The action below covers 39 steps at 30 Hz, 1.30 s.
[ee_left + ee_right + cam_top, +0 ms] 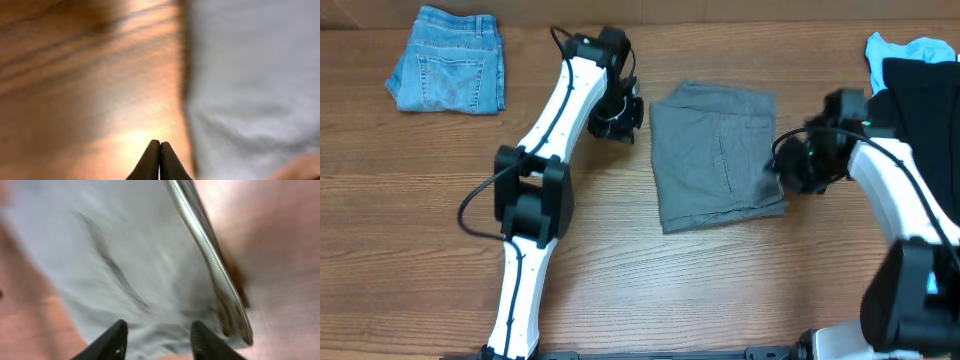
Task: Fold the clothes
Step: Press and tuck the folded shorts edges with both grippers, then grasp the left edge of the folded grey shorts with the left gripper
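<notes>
While the plain grey cotton shorts (718, 155) lie part-folded in the middle of the brown wooden table (410, 230), the left gripper (160, 143) is pinched tight on nothing just beside them. The right gripper (159, 327) gapes over their right edge, empty. Next, I think, it must pinch that edge.

Open table (720, 290) before grey shorts (715, 155)
</notes>
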Tool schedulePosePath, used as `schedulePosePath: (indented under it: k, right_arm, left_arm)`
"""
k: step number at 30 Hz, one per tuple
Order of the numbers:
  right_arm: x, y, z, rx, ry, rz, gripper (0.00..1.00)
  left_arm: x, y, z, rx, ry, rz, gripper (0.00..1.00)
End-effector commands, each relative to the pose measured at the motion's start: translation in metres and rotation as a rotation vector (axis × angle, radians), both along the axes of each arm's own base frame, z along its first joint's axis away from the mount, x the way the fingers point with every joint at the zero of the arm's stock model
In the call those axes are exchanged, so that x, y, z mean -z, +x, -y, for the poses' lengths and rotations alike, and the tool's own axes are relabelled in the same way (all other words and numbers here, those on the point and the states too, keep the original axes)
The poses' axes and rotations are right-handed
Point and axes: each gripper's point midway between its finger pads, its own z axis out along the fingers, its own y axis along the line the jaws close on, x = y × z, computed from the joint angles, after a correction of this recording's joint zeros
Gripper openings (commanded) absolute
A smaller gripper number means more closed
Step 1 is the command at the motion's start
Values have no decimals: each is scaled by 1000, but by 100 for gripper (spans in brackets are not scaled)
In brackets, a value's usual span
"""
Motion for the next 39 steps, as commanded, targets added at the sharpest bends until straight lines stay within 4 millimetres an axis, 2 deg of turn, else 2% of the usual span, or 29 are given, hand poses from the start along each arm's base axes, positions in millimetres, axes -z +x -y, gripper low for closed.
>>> schedulePosePath:
  k: [1,3,7,8,12,13,14,19,26,29,33,35,39]
  right_arm:
    - [-35,33,8,15,-36,169,47]
    - [-41,51,10,16,-42,246,45]
    - [-43,80,12,16,-48,348,46]
    - [-42,85,12,16,-48,360,43]
    - [-26,104,6,0,-4,388,15]
    - [-16,110,3,13,25,379,6]
    - [-10,113,3,24,35,372,4]
    - [15,124,-5,23,101,354,4]
    - [37,123,-6,29,106,306,4]
    - [51,120,-6,35,110,272,4]
    - [81,117,-5,66,119,205,4]
    - [94,115,6,92,56,180,4]
    - [96,115,14,104,23,177,4]
  left_arm:
    - [-48,-23,42,117,-45,81,4]
    - [-41,-45,64,177,-32,45,4]
    - [-28,-75,96,234,-10,-8,4]
    - [-26,-82,103,251,-6,-15,4]
    - [-21,-95,119,285,0,-18,4]
    - [-21,-95,119,286,4,-16,4]
    - [-21,-94,118,285,7,-15,4]
    - [-12,-94,108,268,53,-29,4]
    - [37,-102,106,246,55,-78,6]
    - [49,-110,105,244,40,-112,7]
    - [67,-128,92,245,80,-182,7]
    - [76,-139,83,275,97,-217,9]
    - [83,-149,74,287,118,-253,7]
